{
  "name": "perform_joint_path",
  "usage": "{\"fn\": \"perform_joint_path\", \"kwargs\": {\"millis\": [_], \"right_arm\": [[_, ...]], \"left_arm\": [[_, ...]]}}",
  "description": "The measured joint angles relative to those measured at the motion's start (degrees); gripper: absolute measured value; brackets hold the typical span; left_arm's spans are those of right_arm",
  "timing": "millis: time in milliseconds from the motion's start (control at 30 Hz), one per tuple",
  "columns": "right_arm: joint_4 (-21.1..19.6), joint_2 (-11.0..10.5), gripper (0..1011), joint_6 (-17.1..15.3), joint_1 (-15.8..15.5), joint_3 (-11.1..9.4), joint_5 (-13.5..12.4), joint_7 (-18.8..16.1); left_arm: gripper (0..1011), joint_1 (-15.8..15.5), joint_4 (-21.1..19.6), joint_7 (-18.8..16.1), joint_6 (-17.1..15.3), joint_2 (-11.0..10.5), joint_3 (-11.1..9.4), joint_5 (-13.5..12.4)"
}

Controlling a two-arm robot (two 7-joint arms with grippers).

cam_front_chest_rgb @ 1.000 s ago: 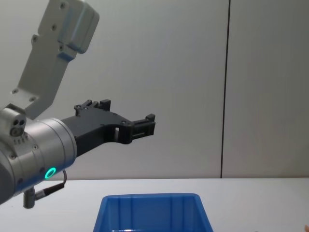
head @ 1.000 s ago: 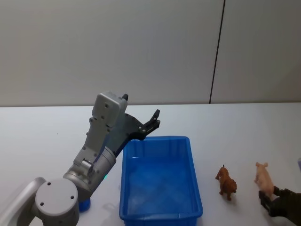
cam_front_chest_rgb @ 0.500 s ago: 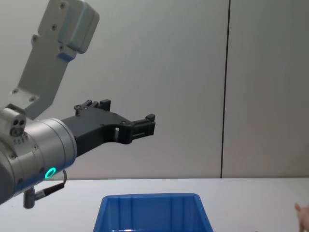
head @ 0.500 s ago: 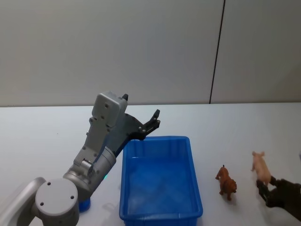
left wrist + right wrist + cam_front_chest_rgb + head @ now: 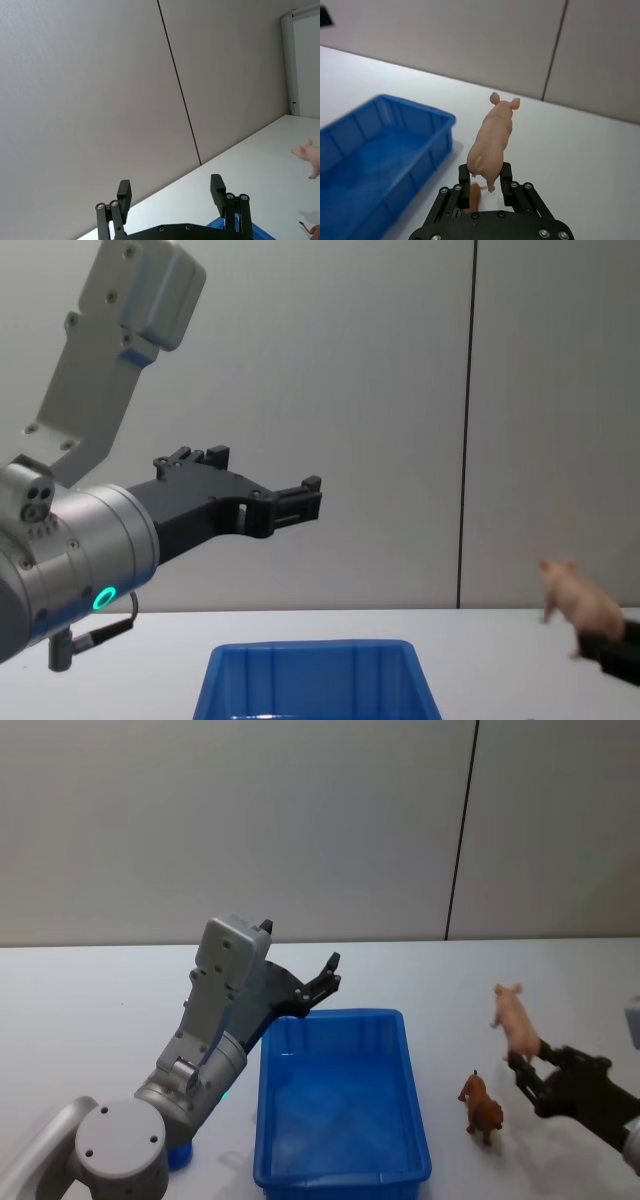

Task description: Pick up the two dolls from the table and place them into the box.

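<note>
Gripping the pink pig doll (image 5: pixel 512 1016) by its rear in the right gripper (image 5: pixel 525 1063), aloft right of the box (image 5: pixel 340 1016). Leaving the brown doll (image 5: pixel 482 1105) standing on the table (image 5: pixel 90 1010) between. Holding the left gripper (image 5: pixel 333 972) open, empty, high by the box's far-left corner.

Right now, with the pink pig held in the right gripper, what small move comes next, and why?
Probably carry the right gripper leftward until the pink pig hangs over the box: the pig is clamped and lifted off the table, but right of the box. The left gripper hovers open near the box's far rim.
</note>
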State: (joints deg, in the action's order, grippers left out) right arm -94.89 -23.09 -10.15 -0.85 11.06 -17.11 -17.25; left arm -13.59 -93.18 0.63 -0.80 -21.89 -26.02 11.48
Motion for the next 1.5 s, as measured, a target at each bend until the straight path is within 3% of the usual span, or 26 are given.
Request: {"fn": "perform_joint_path", "kwargs": {"millis": [333,600,967,1267,1367,1500], "right_arm": [[-2.4,1.3,343,0.2,2.5,1.4,1.2,-6.1],[-2.7,3.4,343,-2.6,4.7,3.6,3.1,-11.2],[-0.6,6.4,355,-6.6,6.1,7.3,6.4,-13.9],[0.9,7.7,590,-8.1,6.7,8.9,7.9,-13.9],[1.1,7.9,733,-8.2,6.8,9.0,8.0,-13.4],[1.2,7.8,843,-8.3,6.8,9.0,7.6,-12.6]], "left_arm": [[1001,0.0,0.0,0.0,0.0,0.0,0.0,0.0],[1001,0.0,0.0,0.0,0.0,0.0,0.0,0.0],[1001,0.0,0.0,0.0,0.0,0.0,0.0,0.0],[1001,0.0,0.0,0.0,0.0,0.0,0.0,0.0],[1001,0.0,0.0,0.0,0.0,0.0,0.0,0.0],[1001,0.0,0.0,0.0,0.0,0.0,0.0,0.0]]}}
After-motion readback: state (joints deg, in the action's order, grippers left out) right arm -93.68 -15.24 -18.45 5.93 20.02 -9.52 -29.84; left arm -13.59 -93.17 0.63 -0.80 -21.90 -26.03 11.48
